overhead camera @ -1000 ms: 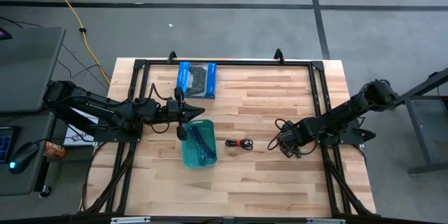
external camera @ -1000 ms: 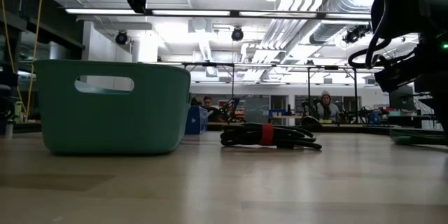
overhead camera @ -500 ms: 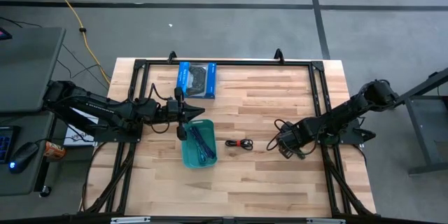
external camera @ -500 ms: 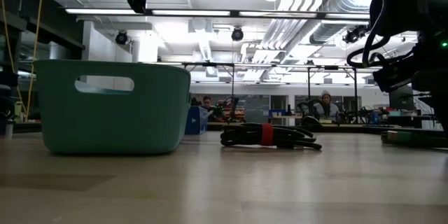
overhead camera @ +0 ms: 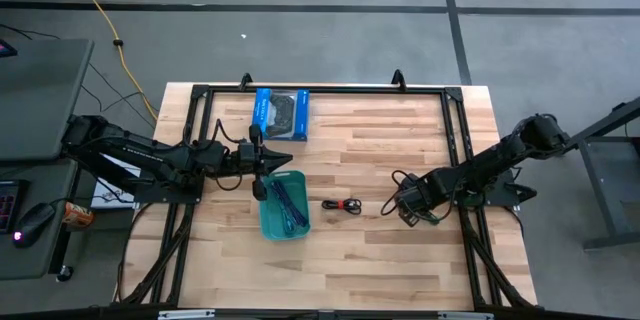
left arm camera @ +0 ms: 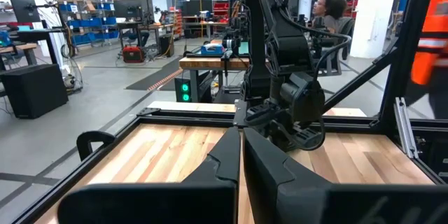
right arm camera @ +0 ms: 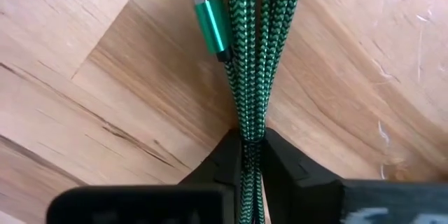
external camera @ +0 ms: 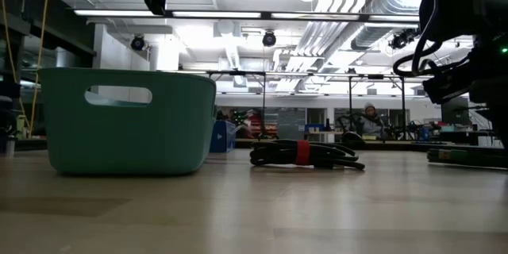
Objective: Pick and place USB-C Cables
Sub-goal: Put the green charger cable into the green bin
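Note:
A green braided USB-C cable (right arm camera: pixel 255 56) lies on the wood at the table's right side, and my right gripper (right arm camera: pixel 253 157) is shut on it; the low view shows it as a flat green strip (external camera: pixel 468 156). A black cable with a red tie (overhead camera: pixel 342 204) lies on the table in the middle. A blue cable (overhead camera: pixel 288 203) lies inside the teal bin (overhead camera: pixel 268 222). My left gripper (left arm camera: pixel 240 140) is shut and holds nothing, hovering by the bin's far left corner (overhead camera: pixel 262 170). My right gripper pinches the green cable's bunched strands (right arm camera: pixel 252 122) between its two fingers, several strands together. The fingers come from above, pointing down at the table. The cable runs on away from the fingers, flat on the wood, its green plug (right arm camera: pixel 211 21) beside the strands.
A blue box picturing a black controller (overhead camera: pixel 281 113) lies at the far edge, left of centre. A black metal frame (overhead camera: pixel 330 88) runs round the tabletop. Bare wood lies between the bin and my right gripper, around the black cable.
The green cable under my right gripper has shifted a little on the table; in the low view its visible end now reaches farther toward the black cable. Both arms have stayed in place.

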Robot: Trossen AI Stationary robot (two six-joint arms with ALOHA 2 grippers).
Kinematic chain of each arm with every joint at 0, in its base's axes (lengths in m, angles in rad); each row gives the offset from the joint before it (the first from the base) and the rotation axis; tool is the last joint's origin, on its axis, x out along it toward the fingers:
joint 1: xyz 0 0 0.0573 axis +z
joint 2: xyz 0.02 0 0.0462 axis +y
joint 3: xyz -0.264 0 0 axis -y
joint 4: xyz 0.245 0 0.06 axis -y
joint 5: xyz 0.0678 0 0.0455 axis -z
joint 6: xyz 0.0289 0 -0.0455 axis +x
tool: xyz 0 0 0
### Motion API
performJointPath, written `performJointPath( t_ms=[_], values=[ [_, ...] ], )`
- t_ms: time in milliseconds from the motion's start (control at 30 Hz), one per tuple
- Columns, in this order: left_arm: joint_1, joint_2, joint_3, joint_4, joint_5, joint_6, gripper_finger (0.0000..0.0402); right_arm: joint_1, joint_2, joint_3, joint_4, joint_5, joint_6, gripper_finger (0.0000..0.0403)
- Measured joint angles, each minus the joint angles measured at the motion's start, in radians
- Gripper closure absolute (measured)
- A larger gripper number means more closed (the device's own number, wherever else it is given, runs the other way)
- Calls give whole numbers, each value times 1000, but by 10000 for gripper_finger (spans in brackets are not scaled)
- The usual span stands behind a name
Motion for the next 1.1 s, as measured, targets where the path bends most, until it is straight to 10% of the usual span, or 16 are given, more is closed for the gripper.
performJointPath(
  t_ms=[200,600,867,1100],
  values=[
    [0,0,0,0,0,0,401,0,-28,-4,13,7,-46,395],
    [0,0,0,1,0,-26,401,-10,-162,-33,550,408,-460,396],
    [0,0,0,2,0,-26,401,-153,-148,-192,1264,313,-811,396],
    [0,0,0,7,0,-17,401,-232,-142,-210,1551,175,-975,396]
  ],
)
